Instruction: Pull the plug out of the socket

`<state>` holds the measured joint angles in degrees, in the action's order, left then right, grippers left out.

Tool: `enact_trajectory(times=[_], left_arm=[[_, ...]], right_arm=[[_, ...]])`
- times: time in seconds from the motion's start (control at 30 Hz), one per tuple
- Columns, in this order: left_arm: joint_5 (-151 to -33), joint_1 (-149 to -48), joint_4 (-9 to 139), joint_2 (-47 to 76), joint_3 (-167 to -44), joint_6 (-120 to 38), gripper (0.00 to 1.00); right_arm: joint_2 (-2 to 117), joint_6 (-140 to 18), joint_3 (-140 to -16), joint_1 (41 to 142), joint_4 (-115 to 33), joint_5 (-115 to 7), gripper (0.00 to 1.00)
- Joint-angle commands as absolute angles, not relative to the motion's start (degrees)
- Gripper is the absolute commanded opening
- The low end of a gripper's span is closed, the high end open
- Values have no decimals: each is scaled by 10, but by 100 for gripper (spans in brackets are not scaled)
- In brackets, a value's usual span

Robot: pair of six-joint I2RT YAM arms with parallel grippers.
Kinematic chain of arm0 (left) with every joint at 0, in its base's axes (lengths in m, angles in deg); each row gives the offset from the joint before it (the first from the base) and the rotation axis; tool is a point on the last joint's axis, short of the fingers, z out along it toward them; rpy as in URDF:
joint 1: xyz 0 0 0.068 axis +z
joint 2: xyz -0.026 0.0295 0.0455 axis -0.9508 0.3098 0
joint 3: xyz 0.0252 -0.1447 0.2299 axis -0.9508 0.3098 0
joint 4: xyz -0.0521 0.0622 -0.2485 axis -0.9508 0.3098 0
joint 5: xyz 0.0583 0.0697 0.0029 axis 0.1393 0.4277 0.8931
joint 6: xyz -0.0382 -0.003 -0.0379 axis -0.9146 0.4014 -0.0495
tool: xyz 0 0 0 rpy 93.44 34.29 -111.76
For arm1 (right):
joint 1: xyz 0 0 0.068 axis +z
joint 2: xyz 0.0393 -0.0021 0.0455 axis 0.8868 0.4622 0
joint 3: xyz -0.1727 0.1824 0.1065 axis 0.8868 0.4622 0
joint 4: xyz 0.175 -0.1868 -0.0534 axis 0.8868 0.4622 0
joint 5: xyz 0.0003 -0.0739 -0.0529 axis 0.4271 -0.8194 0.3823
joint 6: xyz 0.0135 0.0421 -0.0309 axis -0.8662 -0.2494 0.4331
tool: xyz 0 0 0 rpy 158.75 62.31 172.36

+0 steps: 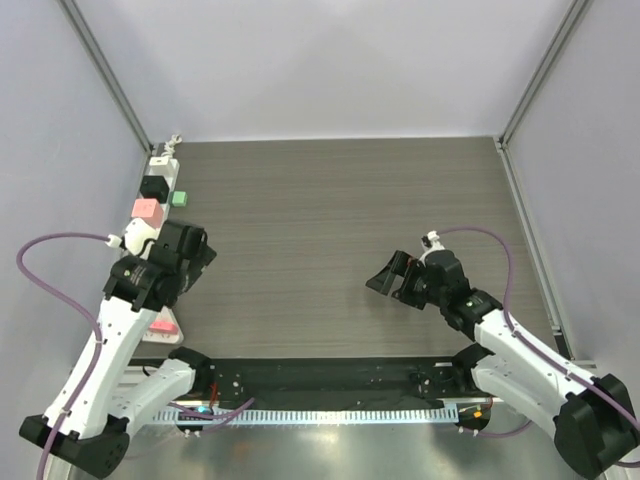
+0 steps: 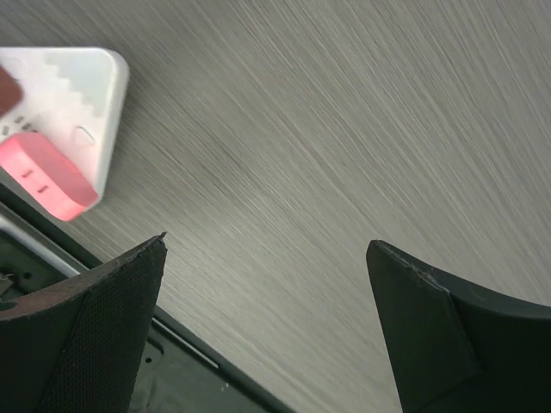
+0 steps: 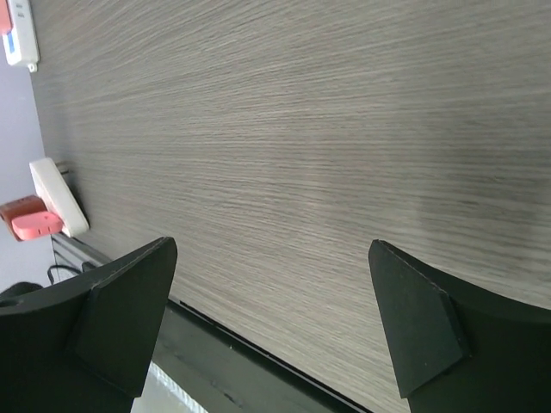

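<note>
The left arm covers the middle of the white power strip, so only its two ends show from above, and the outlets under the arm cannot be made out. The strip lies flat along the table's left edge, its long axis running from the far corner toward the arm bases. At the far end a black plug and a pink plug sit in it, with a small green piece on the table just beside them. Another pink plug sits at the near end, blurred in the left wrist view. The left gripper hovers over bare table beside that near end, jaws wide apart, holding nothing. The right gripper is well apart from the strip, over mid-table, jaws also wide apart and empty.
</note>
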<state>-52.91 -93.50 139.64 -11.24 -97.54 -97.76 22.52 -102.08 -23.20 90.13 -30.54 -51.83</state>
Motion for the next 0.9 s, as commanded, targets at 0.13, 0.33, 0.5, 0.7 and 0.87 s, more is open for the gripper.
enact_trajectory(times=[0.13, 0.33, 0.5, 0.7, 0.87], left_arm=[[-448, -888, 1492, -144, -962, -1012, 100], [-529, -748, 1456, -85, -929, -917, 100], [-527, -656, 1467, -59, -896, -902, 100], [-569, -616, 1411, -84, -850, -924, 95], [-592, -580, 1395, -102, -813, -953, 86]], right_arm=[[280, -921, -289, 905, -366, -347, 100], [325, -897, -311, 904, -372, -292, 100], [335, -907, -315, 904, -393, -300, 100], [367, -944, -310, 911, -478, -262, 100], [419, -939, -343, 951, -502, -265, 100]])
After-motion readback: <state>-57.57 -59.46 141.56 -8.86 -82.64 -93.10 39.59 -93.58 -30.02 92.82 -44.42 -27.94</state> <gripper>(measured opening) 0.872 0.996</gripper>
